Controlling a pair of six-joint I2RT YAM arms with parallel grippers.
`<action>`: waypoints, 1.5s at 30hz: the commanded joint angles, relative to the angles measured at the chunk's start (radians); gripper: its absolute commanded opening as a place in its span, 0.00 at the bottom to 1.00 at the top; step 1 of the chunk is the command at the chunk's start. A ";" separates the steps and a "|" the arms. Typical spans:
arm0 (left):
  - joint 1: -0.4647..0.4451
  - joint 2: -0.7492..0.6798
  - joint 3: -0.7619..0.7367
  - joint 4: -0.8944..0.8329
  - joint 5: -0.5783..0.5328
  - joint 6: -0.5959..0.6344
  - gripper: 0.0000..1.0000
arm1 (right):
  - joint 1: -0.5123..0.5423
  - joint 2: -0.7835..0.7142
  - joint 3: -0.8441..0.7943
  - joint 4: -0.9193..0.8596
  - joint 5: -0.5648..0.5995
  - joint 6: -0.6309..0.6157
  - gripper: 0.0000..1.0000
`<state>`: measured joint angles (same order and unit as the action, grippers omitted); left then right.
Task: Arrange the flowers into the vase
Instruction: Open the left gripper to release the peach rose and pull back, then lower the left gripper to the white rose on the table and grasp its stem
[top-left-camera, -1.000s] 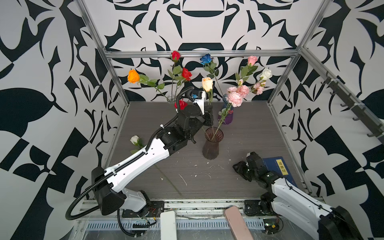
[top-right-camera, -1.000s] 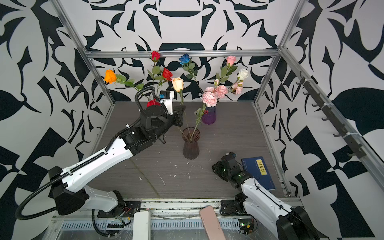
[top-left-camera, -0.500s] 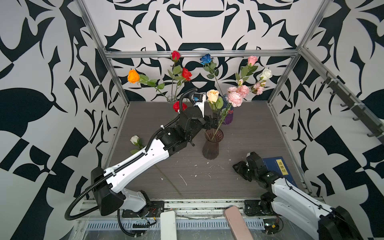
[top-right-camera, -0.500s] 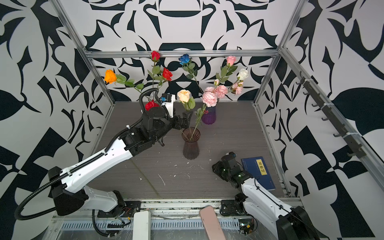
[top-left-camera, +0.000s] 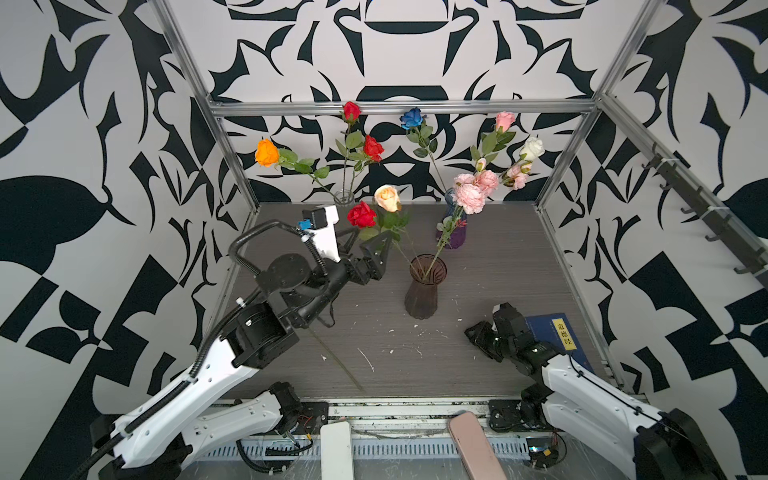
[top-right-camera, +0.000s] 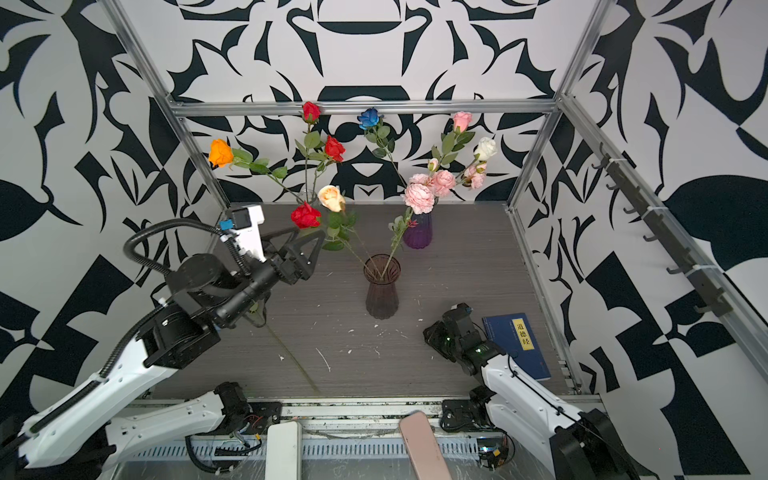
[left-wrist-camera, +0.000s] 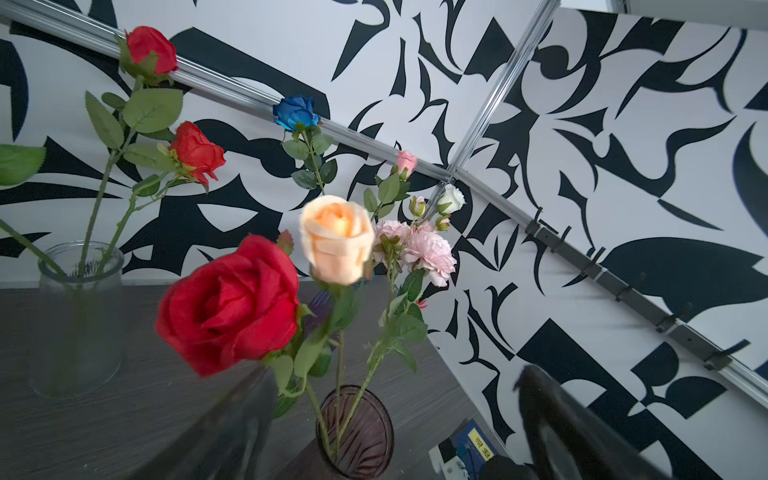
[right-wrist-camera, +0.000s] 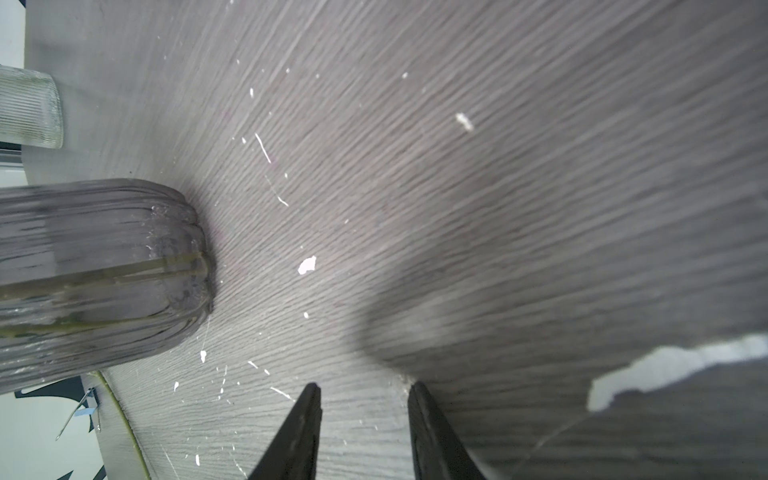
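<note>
Left pincer (top-left-camera: 372, 235), jaws spread wide, hovers beside the peach rose (top-left-camera: 387, 198), whose stem stands in the smoky glass vase (top-left-camera: 427, 286) alongside a pink ruffled spray (top-left-camera: 469, 197)

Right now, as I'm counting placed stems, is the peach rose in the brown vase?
The peach rose is in: its stem runs down into the brown vase, and the left hand is open, not gripping it.

left arm (top-left-camera: 195, 374): white shell, black joints, ribbed black hose (top-left-camera: 234, 251) | left hand (top-left-camera: 373, 232): black triangular fingers
</note>
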<state>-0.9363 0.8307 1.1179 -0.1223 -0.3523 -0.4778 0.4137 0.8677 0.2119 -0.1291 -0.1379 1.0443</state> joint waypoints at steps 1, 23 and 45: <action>0.001 -0.085 -0.072 -0.071 -0.067 -0.007 0.89 | -0.003 0.013 -0.004 -0.024 0.003 -0.006 0.39; 0.016 -0.323 -0.552 -0.792 -0.443 -0.654 0.57 | -0.004 0.049 0.001 -0.014 -0.008 -0.007 0.39; 0.872 0.191 -0.596 -0.458 0.378 -0.336 0.31 | -0.008 0.042 -0.003 -0.009 -0.014 -0.007 0.39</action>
<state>-0.0715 1.0405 0.5327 -0.6048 -0.0628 -0.8330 0.4118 0.9085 0.2195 -0.0921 -0.1570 1.0439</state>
